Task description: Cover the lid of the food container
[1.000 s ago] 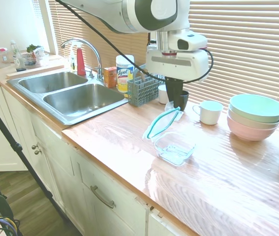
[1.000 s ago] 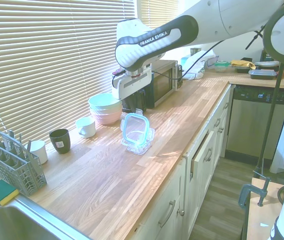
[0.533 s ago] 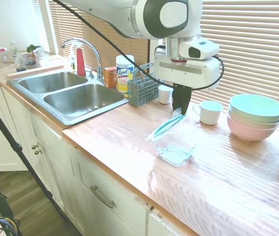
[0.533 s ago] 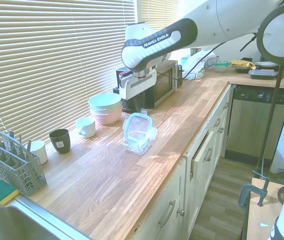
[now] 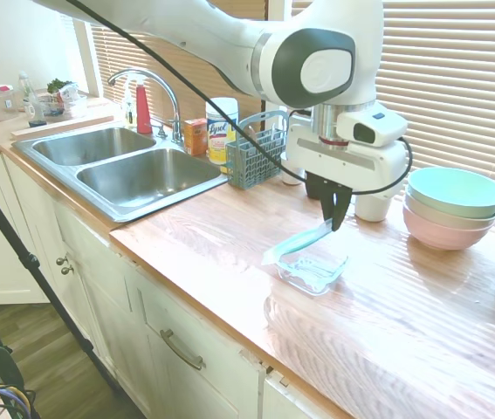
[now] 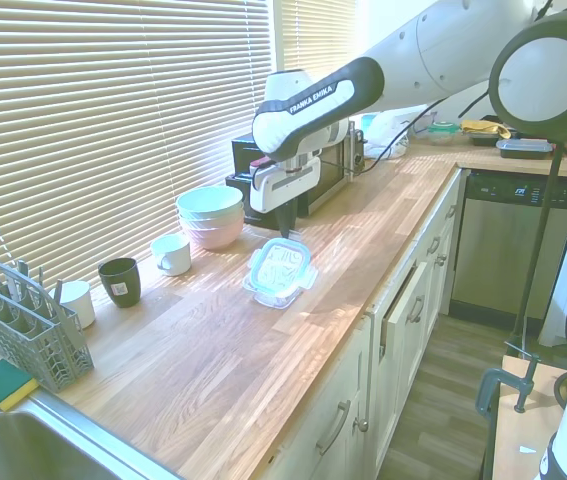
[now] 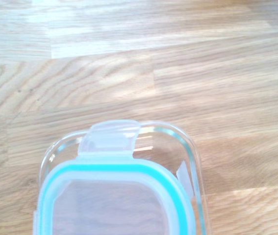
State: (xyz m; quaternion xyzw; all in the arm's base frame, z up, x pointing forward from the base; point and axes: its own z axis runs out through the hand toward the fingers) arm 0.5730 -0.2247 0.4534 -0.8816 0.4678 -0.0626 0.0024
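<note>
While the gripper (image 5: 334,218) pinches the far edge of the lid (image 5: 298,242), which slopes down over the food container (image 5: 312,269) on the bench (image 5: 422,314), the dish sits directly beneath, slightly offset.

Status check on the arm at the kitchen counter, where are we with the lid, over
Gripper shut on the lid, holding its far edge. Lid tilted low over the food container, near edge down, not seated. White mug close behind, not blocking.

A glossy white jointed robot arm (image 5: 230,39) with dark grey joint caps was seen. "FRANKA EMIKA" was printed along one dark link. A black cable was draped along it.
</note>
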